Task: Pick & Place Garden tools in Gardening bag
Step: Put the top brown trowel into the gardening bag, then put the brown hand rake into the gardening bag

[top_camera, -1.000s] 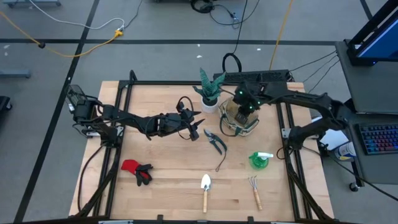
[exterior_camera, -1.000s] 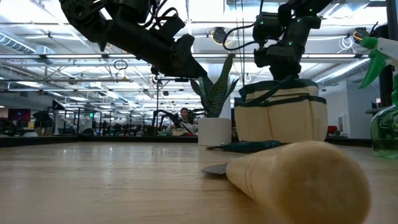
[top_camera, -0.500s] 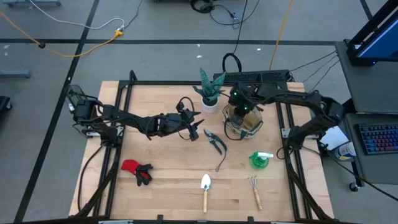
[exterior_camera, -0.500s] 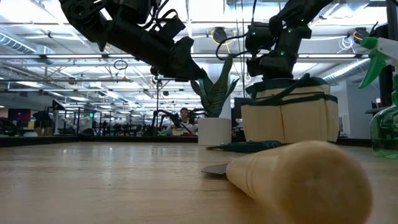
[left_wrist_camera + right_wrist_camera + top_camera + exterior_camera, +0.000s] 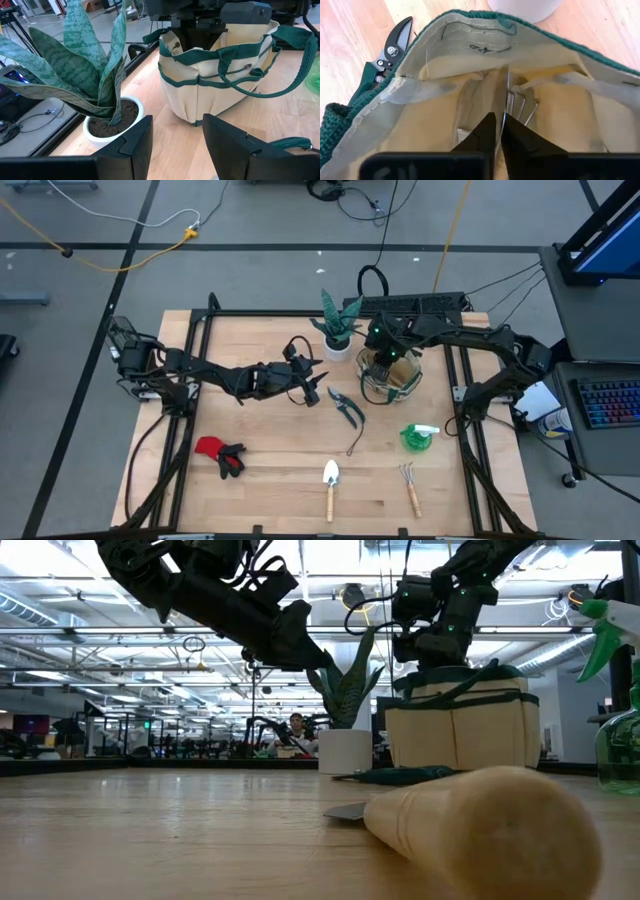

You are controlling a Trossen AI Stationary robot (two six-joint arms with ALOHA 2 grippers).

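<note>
The beige gardening bag (image 5: pixel 393 378) with green trim stands at the table's back, just right of centre, next to a plant in a white pot (image 5: pixel 338 332). My right gripper (image 5: pixel 500 127) reaches down into the bag, fingers nearly together, beside a metal rake (image 5: pixel 521 106) lying inside. My left gripper (image 5: pixel 175 150) hovers open and empty left of the pruning shears (image 5: pixel 347 409). The red-and-black gloves (image 5: pixel 220 455), a trowel (image 5: pixel 330 483), a fork (image 5: pixel 410 487) and the green spray bottle (image 5: pixel 418 437) lie on the table. My right gripper comes from above, pointing down into the bag's mouth. A thin grey metal strip (image 5: pixel 506 95) of the tool runs into the narrow gap between its fingertips. The tines (image 5: pixel 522 107) lie against the bag's inner wall; the fingers hide the contact itself.
The bag's green loop handle (image 5: pixel 280 65) hangs over its near side. A thin dark item (image 5: pixel 355 442) lies between the shears and the trowel. Black frame rails (image 5: pixel 470 430) run along the table's left and right sides. Bare wood lies around the table's middle.
My right gripper has gone a little toward the table's left above the bag's mouth. In the low view the bag's body has shifted slightly toward the table's right.
</note>
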